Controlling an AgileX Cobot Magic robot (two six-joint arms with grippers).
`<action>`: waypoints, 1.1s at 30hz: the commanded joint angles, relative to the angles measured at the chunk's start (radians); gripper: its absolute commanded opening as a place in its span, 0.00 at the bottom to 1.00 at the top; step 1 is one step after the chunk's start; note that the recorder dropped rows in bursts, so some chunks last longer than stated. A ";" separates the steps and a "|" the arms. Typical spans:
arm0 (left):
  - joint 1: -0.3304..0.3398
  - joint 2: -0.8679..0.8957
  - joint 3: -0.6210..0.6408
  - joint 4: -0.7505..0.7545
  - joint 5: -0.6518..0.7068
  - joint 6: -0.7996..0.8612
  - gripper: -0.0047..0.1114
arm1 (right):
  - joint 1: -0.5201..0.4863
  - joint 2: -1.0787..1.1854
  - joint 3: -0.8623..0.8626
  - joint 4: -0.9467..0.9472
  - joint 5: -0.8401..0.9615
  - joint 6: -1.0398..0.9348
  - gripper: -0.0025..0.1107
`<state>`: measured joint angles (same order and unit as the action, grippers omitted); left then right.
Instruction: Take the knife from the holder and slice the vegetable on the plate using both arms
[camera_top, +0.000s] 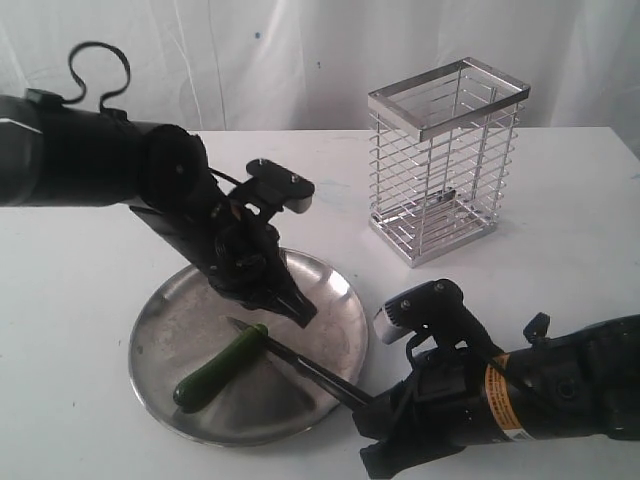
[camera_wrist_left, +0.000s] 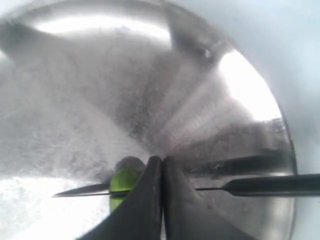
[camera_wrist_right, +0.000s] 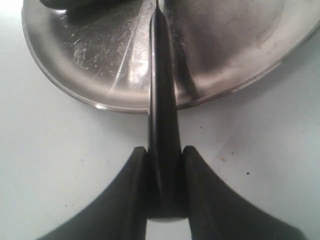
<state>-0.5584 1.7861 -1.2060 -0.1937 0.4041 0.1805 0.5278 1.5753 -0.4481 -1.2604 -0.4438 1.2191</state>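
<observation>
The dark green vegetable (camera_top: 220, 366) lies on the steel plate (camera_top: 330, 340), and its pale green end (camera_wrist_left: 122, 179) shows in the left wrist view. The knife (camera_top: 300, 361) lies across the vegetable's upper end, its blade (camera_wrist_left: 82, 189) pointing past it. My right gripper (camera_wrist_right: 164, 156) is shut on the knife's black handle (camera_wrist_right: 161, 125), off the plate's near right edge (camera_top: 385, 415). My left gripper (camera_wrist_left: 162, 161) is shut with nothing between its fingers, its tips (camera_top: 305, 313) poised just above the blade, beside the vegetable. The wire holder (camera_top: 443, 160) stands at the back right with no knife in it.
White tabletop (camera_top: 560, 250) surrounds the plate, with a white cloth backdrop behind. The left arm (camera_top: 100, 160) with its looping cable reaches in from the left; the right arm (camera_top: 560, 395) with the yellow-orange label lies along the front right.
</observation>
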 joint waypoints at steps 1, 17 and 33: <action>-0.002 -0.057 0.006 0.017 0.053 0.003 0.04 | 0.001 -0.001 -0.006 0.008 0.023 0.007 0.02; -0.002 0.054 0.080 -0.023 -0.036 0.001 0.04 | 0.001 -0.001 -0.006 0.008 0.017 0.007 0.02; -0.002 -0.110 0.085 0.092 0.018 -0.001 0.06 | 0.001 -0.001 -0.016 0.006 0.032 0.007 0.02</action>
<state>-0.5584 1.7138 -1.1183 -0.1369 0.3630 0.1825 0.5278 1.5797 -0.4584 -1.2580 -0.4259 1.2225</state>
